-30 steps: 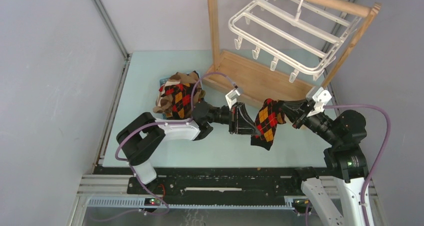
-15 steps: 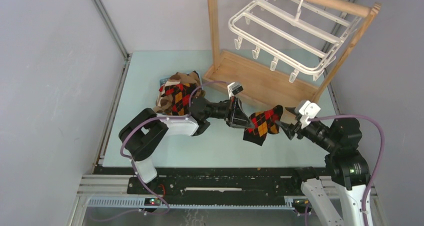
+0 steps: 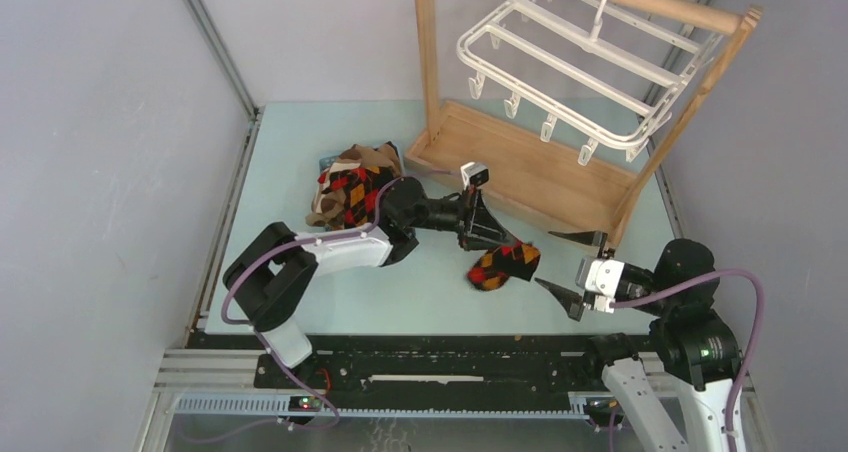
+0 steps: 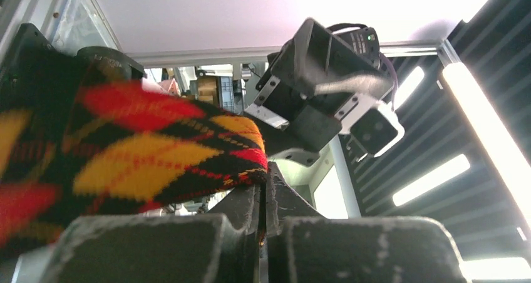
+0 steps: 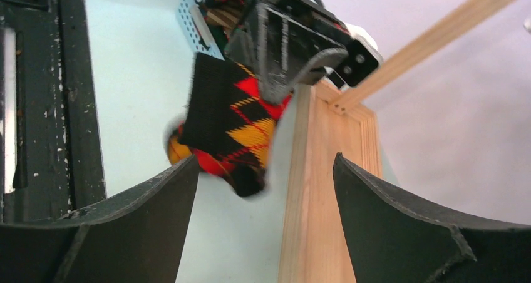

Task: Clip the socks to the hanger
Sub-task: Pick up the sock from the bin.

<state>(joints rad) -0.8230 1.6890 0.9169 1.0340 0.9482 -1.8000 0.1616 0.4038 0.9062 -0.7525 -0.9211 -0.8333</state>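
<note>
Opened since a second ago, the right gripper (image 3: 570, 265) gapes empty; the argyle sock (image 3: 503, 264) lies at its nine o'clock, pinched by the nearer left gripper (image 3: 487, 240).

Bright even light, blurred wrist foregrounds

Right gripper (image 3: 548, 260): it has let go of the sock; its jaws now stand wide apart with nothing between them.
Right arm: it has moved toward the near side, still close to the sock.
Argyle sock (image 3: 503, 263): no longer stretched between the two grippers, it now hangs bunched and is still high above the table (image 3: 300, 172).
Left gripper (image 3: 487, 234): it is now the sock's only holder.
</note>
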